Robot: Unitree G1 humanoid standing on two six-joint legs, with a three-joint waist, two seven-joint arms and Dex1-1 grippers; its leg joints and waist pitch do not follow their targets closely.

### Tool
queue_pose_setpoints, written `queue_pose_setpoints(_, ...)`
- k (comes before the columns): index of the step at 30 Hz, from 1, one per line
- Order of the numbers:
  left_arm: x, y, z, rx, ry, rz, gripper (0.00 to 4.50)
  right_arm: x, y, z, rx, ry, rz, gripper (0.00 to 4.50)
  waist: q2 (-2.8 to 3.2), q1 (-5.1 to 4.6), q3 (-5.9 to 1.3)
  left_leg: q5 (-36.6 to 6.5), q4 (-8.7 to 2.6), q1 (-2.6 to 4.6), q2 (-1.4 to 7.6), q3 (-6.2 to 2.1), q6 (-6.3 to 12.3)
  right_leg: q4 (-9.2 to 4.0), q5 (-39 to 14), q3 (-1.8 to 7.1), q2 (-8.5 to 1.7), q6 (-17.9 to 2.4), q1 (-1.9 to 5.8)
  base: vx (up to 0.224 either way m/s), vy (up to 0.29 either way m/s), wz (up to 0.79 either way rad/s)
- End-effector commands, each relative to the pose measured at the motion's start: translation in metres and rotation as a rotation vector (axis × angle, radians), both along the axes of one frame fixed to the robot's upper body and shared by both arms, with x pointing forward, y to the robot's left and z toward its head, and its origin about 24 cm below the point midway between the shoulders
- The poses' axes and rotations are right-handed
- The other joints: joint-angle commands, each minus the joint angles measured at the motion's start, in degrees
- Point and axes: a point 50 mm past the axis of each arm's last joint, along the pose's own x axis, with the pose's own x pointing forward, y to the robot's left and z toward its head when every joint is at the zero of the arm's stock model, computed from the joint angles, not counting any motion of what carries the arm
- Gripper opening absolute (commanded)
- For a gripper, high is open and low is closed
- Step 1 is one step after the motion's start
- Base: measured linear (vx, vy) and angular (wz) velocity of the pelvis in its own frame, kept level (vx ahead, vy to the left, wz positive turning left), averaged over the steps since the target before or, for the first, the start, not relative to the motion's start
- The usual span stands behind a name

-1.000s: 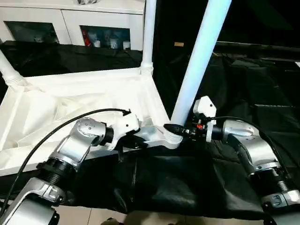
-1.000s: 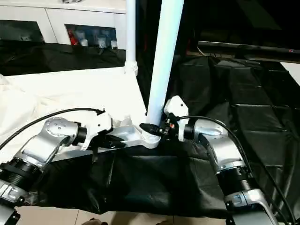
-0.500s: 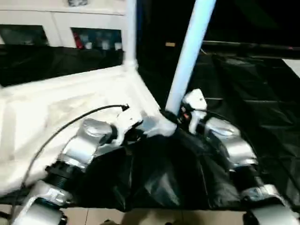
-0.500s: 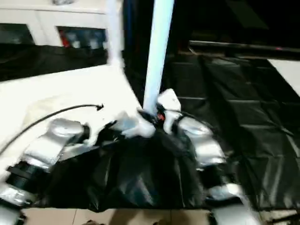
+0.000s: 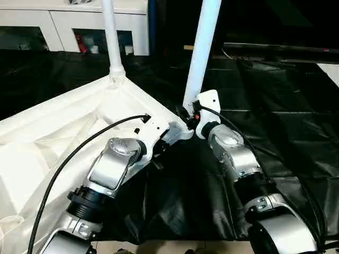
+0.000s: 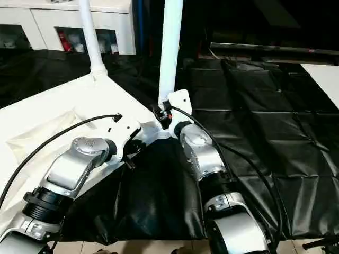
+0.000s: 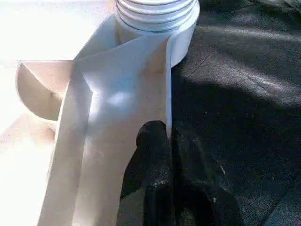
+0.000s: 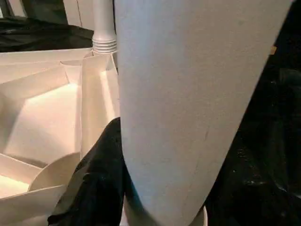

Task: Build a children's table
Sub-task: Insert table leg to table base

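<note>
The children's table lies upside down, its white ribbed underside [image 5: 63,132] facing up. One white leg [image 5: 111,37] stands in the far corner socket. A second leg [image 5: 201,53] rises from the near corner socket [image 7: 157,19]. My left gripper [image 5: 158,149] is shut on the thin rim wall beside that socket, and its black fingers [image 7: 157,155] pinch the edge. Around the near leg's base is my right gripper [image 5: 186,112], closed on it. One black finger [image 8: 101,174] presses the leg's side [image 8: 188,94]; the other is hidden behind it.
A black cover [image 5: 286,121] spreads under the table and off to the right. At the back stands a white cabinet [image 5: 79,21] with glass doors. The cover's front edge hangs over a pale floor [image 5: 169,247].
The table top has swung round: its far corner and leg moved left and the near edge now runs diagonally. Both grippers kept their holds. The view shook meanwhile.
</note>
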Motion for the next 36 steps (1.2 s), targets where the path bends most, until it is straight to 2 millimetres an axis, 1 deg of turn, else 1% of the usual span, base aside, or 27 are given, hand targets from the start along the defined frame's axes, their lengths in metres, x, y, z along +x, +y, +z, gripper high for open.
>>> queue_pose_setpoints(1, -0.002, -0.012, 0.019, -0.037, -0.078, -0.057, 0.00, -0.025, -0.008, -0.068, -0.109, 0.290, 0.003, 1.86, 0.54, 0.41, -2.28, -12.3, -4.58, 0.10, 2.84, -1.11, 1.37, -5.09, -14.9, 2.98, -4.83, -11.0, 2.36, 0.000, 0.000, 0.00)
queue_pose_setpoints(3, -0.003, -0.013, 0.019, -0.032, -0.090, -0.099, 0.00, -0.027, -0.007, -0.066, -0.095, 0.286, 0.058, 1.86, 0.43, 0.31, -2.29, -12.5, -4.62, 0.06, 2.85, -1.14, 1.31, -5.09, -14.6, 2.99, -4.75, -10.7, 2.31, 0.000, 0.000, 0.00)
queue_pose_setpoints(4, -0.004, -0.012, 0.018, -0.029, -0.095, -0.125, 0.00, -0.028, -0.008, -0.064, -0.081, 0.281, 0.097, 1.86, 0.49, 0.38, -2.39, -12.1, -4.57, 0.04, 2.86, -1.16, 1.44, -5.00, -13.8, 3.00, -4.77, -10.8, 2.36, 0.000, 0.000, 0.00)
queue_pose_setpoints(6, -0.005, -0.011, 0.018, -0.029, -0.105, -0.165, 0.00, -0.030, -0.010, -0.061, -0.065, 0.273, 0.148, 1.86, 0.40, 0.52, -2.63, -9.2, -4.31, -0.05, 2.86, -1.02, 2.54, -4.60, -8.7, 3.05, -4.74, -11.5, 2.68, 0.000, 0.000, 0.00)
queue_pose_setpoints(7, -0.006, -0.011, 0.018, -0.041, -0.114, -0.206, 0.00, -0.031, -0.013, -0.059, -0.063, 0.271, 0.179, 1.86, 0.36, 0.61, -2.72, -8.0, -4.22, -0.03, 2.86, -0.97, 2.92, -4.45, -7.0, 3.03, -4.71, -11.9, 2.74, 0.000, 0.000, 0.00)
queue_pose_setpoints(9, -0.007, -0.009, 0.019, -0.066, -0.118, -0.279, 0.00, -0.033, -0.022, -0.055, -0.062, 0.270, 0.253, 1.86, 0.37, 0.95, -2.93, -4.3, -3.88, -0.09, 2.77, -0.76, 4.60, -3.81, -0.8, 2.98, -4.62, -13.7, 3.02, 0.000, 0.000, 0.00)
queue_pose_setpoints(11, -0.007, -0.002, 0.020, -0.073, -0.104, -0.318, 0.00, -0.036, -0.032, -0.051, -0.069, 0.264, 0.336, 1.86, 0.30, 1.40, -2.93, -3.5, -3.74, 0.05, 2.71, -0.63, 5.76, -3.71, 1.0, 2.96, -4.57, -14.2, 3.10, 0.000, 0.000, 0.00)
queue_pose_setpoints(12, -0.006, -0.001, 0.020, -0.070, -0.101, -0.322, 0.00, -0.036, -0.035, -0.050, -0.071, 0.262, 0.354, 1.86, 0.29, 1.47, -2.92, -3.5, -3.76, 0.07, 2.74, -0.64, 6.01, -3.71, 1.1, 2.93, -4.58, -14.4, 3.15, 0.000, 0.000, 0.00)
queue_pose_setpoints(13, -0.006, 0.002, 0.022, -0.080, -0.103, -0.358, 0.00, -0.038, -0.041, -0.047, -0.073, 0.258, 0.400, 1.86, 0.43, 1.58, -2.93, -3.8, -3.75, 0.20, 2.84, -0.62, 6.21, -3.72, 0.7, 2.85, -4.60, -14.9, 3.04, 0.000, 0.000, 0.00)
queue_pose_setpoints(14, -0.006, 0.004, 0.023, -0.089, -0.106, -0.384, 0.00, -0.039, -0.044, -0.046, -0.074, 0.257, 0.426, 1.86, 0.36, 1.73, -2.83, -4.8, -3.81, 0.26, 2.87, -0.61, 6.19, -3.94, -1.2, 2.86, -4.68, -14.8, 3.03, 0.000, 0.000, 0.00)
queue_pose_setpoints(15, -0.006, 0.005, 0.024, -0.096, -0.107, -0.406, 0.00, -0.040, -0.047, -0.044, -0.074, 0.257, 0.448, 1.86, 0.47, 1.96, -2.76, -5.8, -3.87, 0.43, 2.94, -0.62, 5.79, -4.15, -3.1, 2.88, -4.74, -14.7, 2.94, 0.000, 0.000, 0.00)
queue_pose_setpoints(16, -0.006, 0.007, 0.026, -0.100, -0.117, -0.440, 0.00, -0.042, -0.051, -0.043, -0.079, 0.255, 0.479, 1.86, 0.50, 1.99, -2.83, -6.0, -3.91, 0.47, 3.05, -0.63, 5.54, -4.04, -3.3, 2.92, -4.74, -14.7, 2.99, 0.000, 0.000, 0.00)
queue_pose_setpoints(17, -0.007, 0.010, 0.027, -0.104, -0.111, -0.495, 0.00, -0.046, -0.057, -0.040, -0.100, 0.250, 0.546, 1.86, 0.48, 2.17, -2.89, -6.3, -3.89, 0.57, 3.06, -0.64, 5.11, -4.00, -3.4, 2.86, -4.64, -14.7, 2.98, 0.000, 0.000, 0.00)
queue_pose_setpoints(18, -0.007, 0.011, 0.027, -0.102, -0.109, -0.504, 0.00, -0.047, -0.058, -0.039, -0.104, 0.249, 0.559, 1.86, 0.54, 2.32, -2.92, -6.1, -3.88, 0.73, 3.10, -0.63, 5.17, -3.95, -3.0, 2.91, -4.65, -14.7, 2.86, 0.000, 0.000, 0.00)
queue_pose_setpoints(19, -0.007, 0.014, 0.027, -0.098, -0.105, -0.525, 0.00, -0.050, -0.060, -0.038, -0.110, 0.249, 0.594, 1.86, 0.68, 2.34, -2.97, -5.7, -3.85, 0.74, 3.15, -0.62, 5.18, -3.77, -2.1, 2.94, -4.66, -14.9, 2.86, 0.000, 0.000, 0.00)
queue_pose_setpoints(20, -0.005, 0.017, 0.028, -0.095, -0.102, -0.546, 0.00, -0.054, -0.063, -0.035, -0.106, 0.257, 0.654, 1.86, 0.54, 2.52, -3.08, -4.7, -3.73, 0.63, 3.05, -0.59, 5.63, -3.53, -0.1, 2.90, -4.61, -15.2, 3.02, 0.000, 0.000, 0.00)
queue_pose_setpoints(21, -0.005, 0.018, 0.028, -0.095, -0.101, -0.548, 0.00, -0.055, -0.063, -0.034, -0.104, 0.259, 0.665, 1.86, 0.54, 2.59, -3.04, -4.4, -3.74, 0.56, 3.01, -0.62, 5.89, -3.54, 0.4, 2.90, -4.62, -15.2, 3.10, 0.000, 0.000, 0.00)
queue_pose_setpoints(22, -0.004, 0.020, 0.028, -0.096, -0.098, -0.556, 0.00, -0.058, -0.064, -0.034, -0.104, 0.267, 0.689, 1.86, 0.59, 2.71, -3.14, -4.1, -3.73, 0.69, 3.11, -0.63, 5.90, -3.43, 0.9, 2.89, -4.68, -15.4, 3.10, 0.000, 0.000, 0.00)
queue_pose_setpoints(23, -0.003, 0.022, 0.028, -0.096, -0.093, -0.566, 0.00, -0.060, -0.065, -0.033, -0.105, 0.277, 0.715, 1.86, 0.55, 2.76, -3.10, -4.2, -3.68, 0.76, 3.08, -0.55, 6.02, -3.47, 1.0, 2.90, -4.67, -15.7, 2.95, 0.000, 0.000, 0.00)
queue_pose_setpoints(26, -0.001, 0.025, 0.028, -0.094, -0.085, -0.580, 0.00, -0.064, -0.067, -0.034, -0.115, 0.297, 0.756, 1.86, 0.49, 3.02, -3.18, -4.5, -3.67, 0.59, 3.09, -0.62, 5.46, -3.43, 0.0, 2.86, -4.84, -15.8, 3.15, 0.000, 0.000, 0.00)
queue_pose_setpoints(27, 0.001, 0.028, 0.027, -0.095, -0.081, -0.588, 0.00, -0.068, -0.067, -0.035, -0.120, 0.310, 0.787, 1.86, 0.54, 3.06, -3.21, -4.6, -3.70, 0.67, 3.15, -0.64, 5.34, -3.40, -0.1, 2.86, -4.84, -15.8, 3.12, 0.000, 0.000, 0.00)
queue_pose_setpoints(28, 0.001, 0.028, 0.027, -0.094, -0.081, -0.590, 0.00, -0.068, -0.067, -0.035, -0.122, 0.312, 0.791, 1.86, 0.56, 3.09, -3.14, -4.7, -3.69, 0.67, 3.06, -0.63, 5.37, -3.51, -0.4, 2.84, -4.75, -15.7, 3.06, 0.000, 0.000, 0.00)
queue_pose_setpoints(33, 0.005, 0.032, 0.026, -0.074, -0.084, -0.586, 0.00, -0.070, -0.067, -0.037, -0.135, 0.316, 0.795, 1.86, 0.39, 3.54, -3.36, -3.5, -3.51, 0.62, 3.06, -0.61, 5.27, -3.18, 1.4, 2.86, -4.90, -15.9, 3.24, 0.000, 0.000, 0.00)
queue_pose_setpoints(36, 0.006, 0.032, 0.025, -0.063, -0.092, -0.568, 0.00, -0.069, -0.065, -0.038, -0.136, 0.304, 0.764, 1.86, 0.47, 3.71, -3.36, -3.8, -3.53, 0.63, 3.11, -0.64, 4.95, -3.16, 0.7, 2.83, -4.95, -15.8, 3.27, 0.000, 0.000, 0.00)
